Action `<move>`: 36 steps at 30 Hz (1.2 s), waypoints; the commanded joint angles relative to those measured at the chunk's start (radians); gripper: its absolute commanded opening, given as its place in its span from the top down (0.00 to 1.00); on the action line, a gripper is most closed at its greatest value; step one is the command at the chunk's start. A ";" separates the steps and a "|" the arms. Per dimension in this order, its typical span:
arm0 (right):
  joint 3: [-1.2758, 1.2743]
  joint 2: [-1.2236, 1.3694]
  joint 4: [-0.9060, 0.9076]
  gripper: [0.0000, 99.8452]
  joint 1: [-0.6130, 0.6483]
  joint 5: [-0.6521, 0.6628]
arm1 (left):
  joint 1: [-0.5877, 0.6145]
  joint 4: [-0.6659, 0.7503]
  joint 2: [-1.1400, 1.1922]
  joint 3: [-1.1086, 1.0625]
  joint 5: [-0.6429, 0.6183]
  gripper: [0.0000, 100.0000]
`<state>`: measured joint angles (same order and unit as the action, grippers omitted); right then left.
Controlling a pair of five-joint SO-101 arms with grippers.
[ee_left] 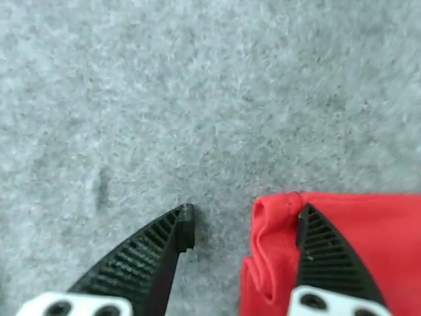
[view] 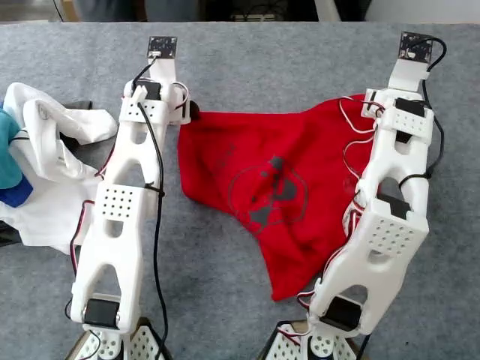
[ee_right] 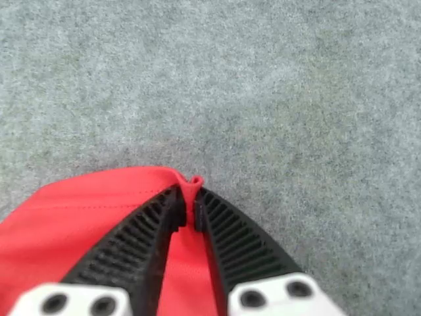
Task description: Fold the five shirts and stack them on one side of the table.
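A red shirt with a dark round print lies crumpled on the grey table between my two arms. My left gripper is open at the shirt's far left corner; one finger rests on the red cloth and the other on bare table beside it. My right gripper is shut on a pinched fold of the red shirt's far right edge. In the high view both arms stretch away from the near edge, covering their grippers.
A heap of white shirts lies at the table's left side, with a teal and blue cloth at the very edge. Bare grey table lies beyond the red shirt and at the near middle.
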<state>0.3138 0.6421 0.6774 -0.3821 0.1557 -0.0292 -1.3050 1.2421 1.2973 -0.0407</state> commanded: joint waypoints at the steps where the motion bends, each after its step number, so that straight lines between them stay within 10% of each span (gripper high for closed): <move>1: 0.053 -0.016 -0.002 0.99 0.009 -0.003 | -0.013 0.015 -0.046 -0.008 0.026 0.73; 9: 0.053 -0.016 -0.002 0.99 0.009 -0.003 | -0.041 0.015 -0.038 -0.012 0.187 0.98; 22: 0.097 -0.031 0.026 0.99 0.023 -0.003 | -0.027 -0.009 -0.049 0.107 0.005 0.97; 36: 0.576 -0.228 0.552 0.99 0.069 -0.002 | -0.012 -0.264 -0.351 0.369 -0.051 0.97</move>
<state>0.7327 0.5240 1.1193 -0.3237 0.1557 -0.0629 -1.5382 1.0487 1.6195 -0.0836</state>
